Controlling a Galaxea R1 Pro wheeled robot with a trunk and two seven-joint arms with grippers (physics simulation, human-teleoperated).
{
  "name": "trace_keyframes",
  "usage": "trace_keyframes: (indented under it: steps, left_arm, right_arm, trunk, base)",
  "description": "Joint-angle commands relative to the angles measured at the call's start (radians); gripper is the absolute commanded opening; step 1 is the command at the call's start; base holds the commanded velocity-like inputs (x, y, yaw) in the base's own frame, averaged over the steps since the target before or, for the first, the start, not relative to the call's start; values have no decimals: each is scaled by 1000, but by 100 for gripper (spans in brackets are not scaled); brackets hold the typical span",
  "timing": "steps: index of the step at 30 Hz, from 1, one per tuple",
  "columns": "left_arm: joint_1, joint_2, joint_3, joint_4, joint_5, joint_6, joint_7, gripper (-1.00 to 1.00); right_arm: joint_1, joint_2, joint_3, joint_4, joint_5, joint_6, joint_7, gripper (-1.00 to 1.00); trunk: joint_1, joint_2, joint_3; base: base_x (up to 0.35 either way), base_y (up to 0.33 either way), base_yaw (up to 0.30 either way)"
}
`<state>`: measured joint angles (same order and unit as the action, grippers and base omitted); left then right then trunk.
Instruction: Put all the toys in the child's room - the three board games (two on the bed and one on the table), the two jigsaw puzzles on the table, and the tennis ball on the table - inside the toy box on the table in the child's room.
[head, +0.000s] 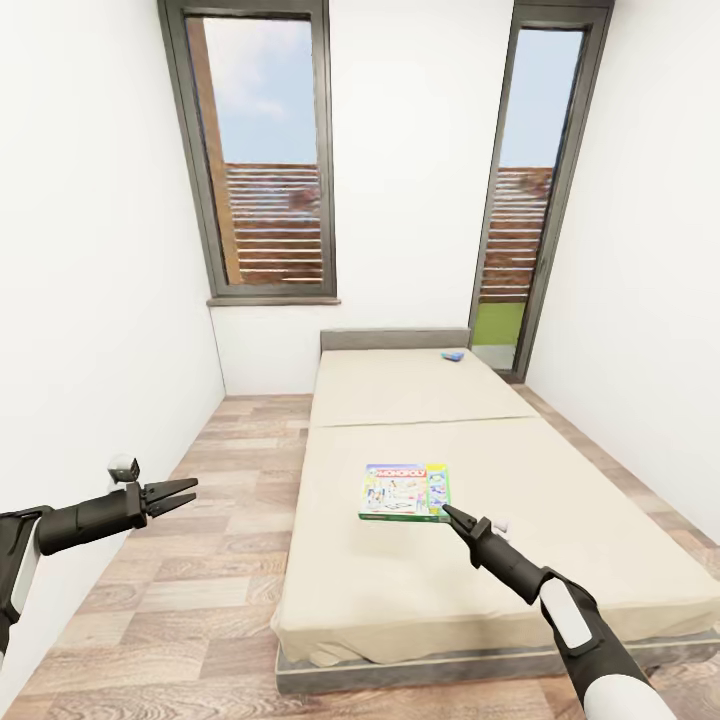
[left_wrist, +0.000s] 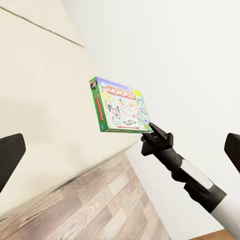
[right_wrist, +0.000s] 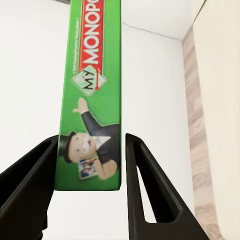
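Held up above the cream mattress of the bed, a green-edged Monopoly board game shows in the head view, with the right gripper at its near corner; a small blue box sits by the grey headboard. The left gripper, fingers wide open and empty, hangs over the wood plank floor. From the left wrist view, the board game is a thin printed rectangle with the dark right gripper at its corner. Seen by the right wrist view, two black tapered fingers stand apart on either side of the box's glossy green edge, holding it.
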<state>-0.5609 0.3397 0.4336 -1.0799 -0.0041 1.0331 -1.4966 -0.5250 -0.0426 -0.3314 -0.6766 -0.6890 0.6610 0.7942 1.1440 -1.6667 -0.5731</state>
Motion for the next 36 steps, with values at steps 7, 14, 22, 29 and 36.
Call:
trace_keyframes:
  steps: [7,14,22,29,36]
  left_arm:
    - [-1,-2,0,1,-3,9,-1,100]
    - [-1,-2,0,1,-5,9,3,100]
    - [-1,-2,0,1,-5,9,4,100]
    - [-1,-2,0,1,-5,9,4,100]
    - [-1,-3,-1,1,-5,8,4,100]
  right_arm:
    - [0,-51,4,-24,39,11,-6,-100]
    - [2,-61,3,-29,64,5,5,-100]
    - [2,-59,3,-30,66,2,6,-100]
    - [2,-55,4,-30,68,2,4,-100]
    - [2,-61,3,-29,68,2,3,-100]
  trunk:
    - [-27,49,21]
    - [-54,98,43]
    - [-85,154,68]
    - [-111,203,90]
    - [-138,252,112]
  base:
    - [0,0,0]
    - [0,0,0]
    - [0,0,0]
    - [0,0,-4]
    - [0,0,-177]
